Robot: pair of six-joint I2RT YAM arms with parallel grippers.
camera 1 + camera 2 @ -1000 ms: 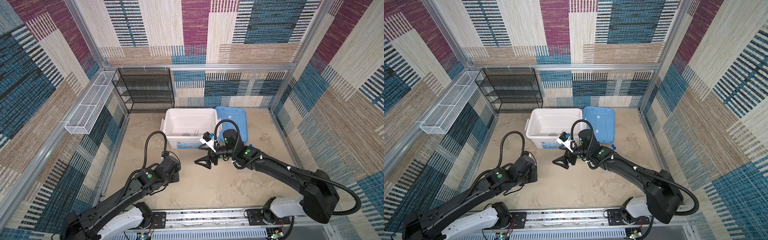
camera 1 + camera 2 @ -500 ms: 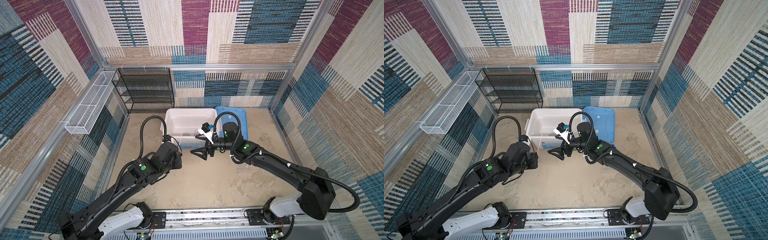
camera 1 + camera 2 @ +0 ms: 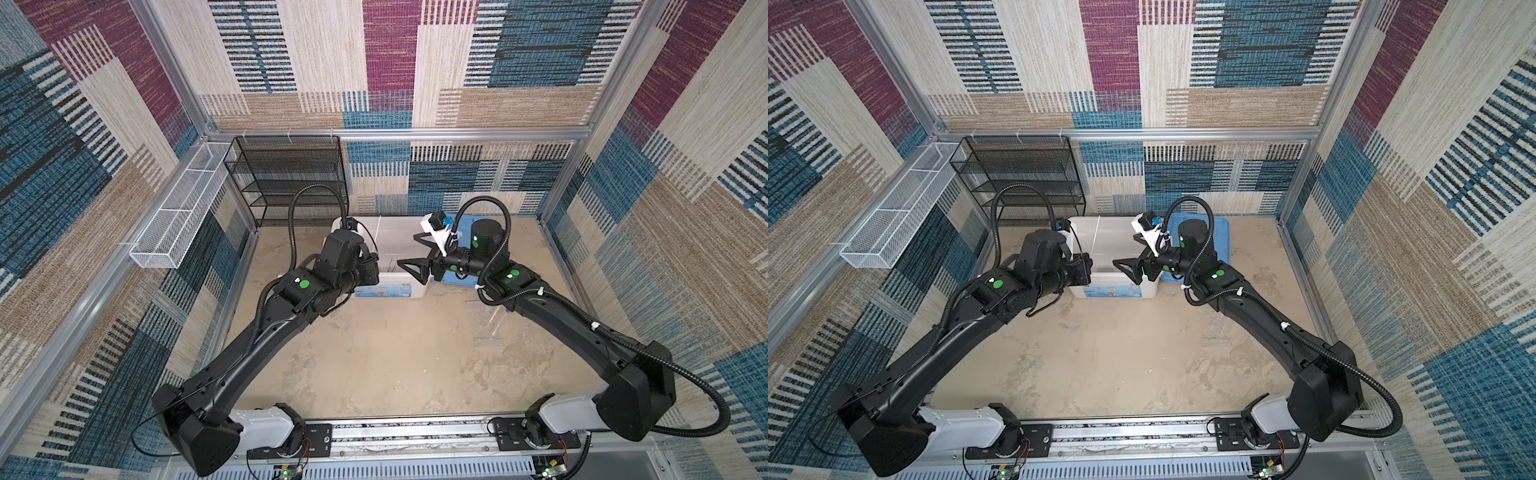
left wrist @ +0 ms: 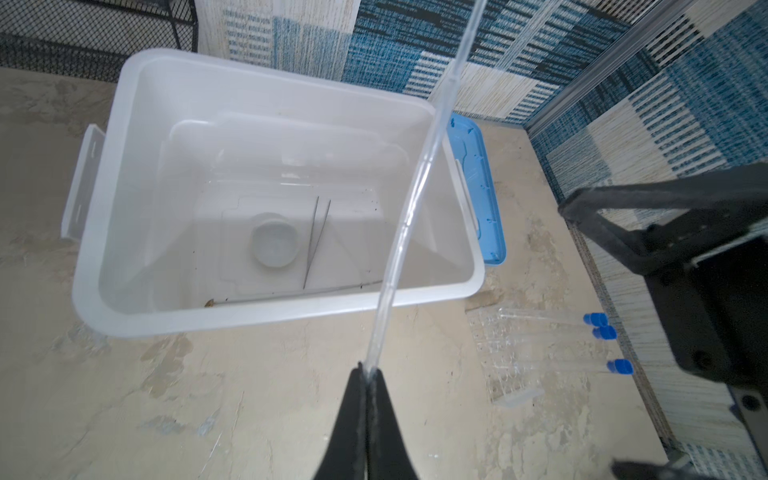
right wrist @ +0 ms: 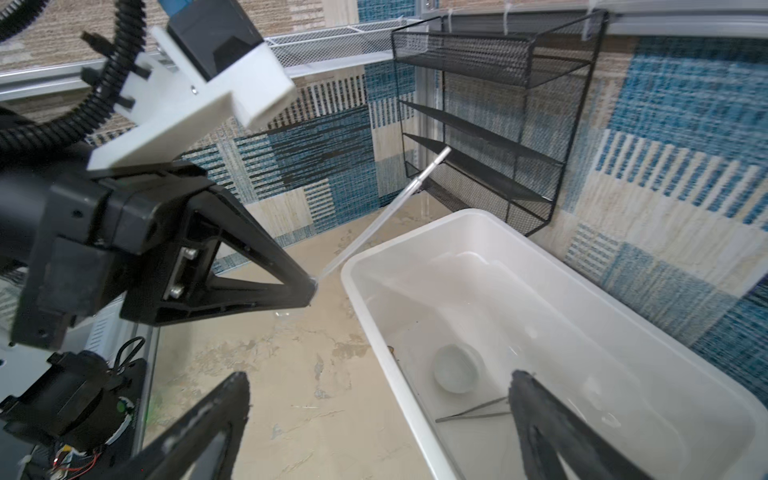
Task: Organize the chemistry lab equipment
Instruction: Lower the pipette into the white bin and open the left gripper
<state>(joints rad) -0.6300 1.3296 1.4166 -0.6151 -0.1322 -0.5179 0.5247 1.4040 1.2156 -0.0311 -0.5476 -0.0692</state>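
Left wrist view: my left gripper (image 4: 368,376) pinches one end of a slim clear dropper (image 4: 415,199), which slants up over the white tub (image 4: 291,320). My right gripper (image 5: 378,380) hangs spread wide at the tub's right side; the dish (image 4: 275,244) and tweezers (image 4: 316,241) lie inside.

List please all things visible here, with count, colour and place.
tub: 1, white, back of table
lid: 1, blue, beside tub
round dish: 1, white, in tub
tweezers: 1, metal, in tub
long spoon: 1, metal, in tub
dropper: 1, clear, in left pincer
tube rack: 1, transparent, on table
test tubes: 3, clear, blue-capped, by rack
mesh shelf: 1, black, behind tub
wire basket: 1, white, left of shelf
left pincer: 1, black, shut on dropper
right pincer: 1, black, open, at tub's rim
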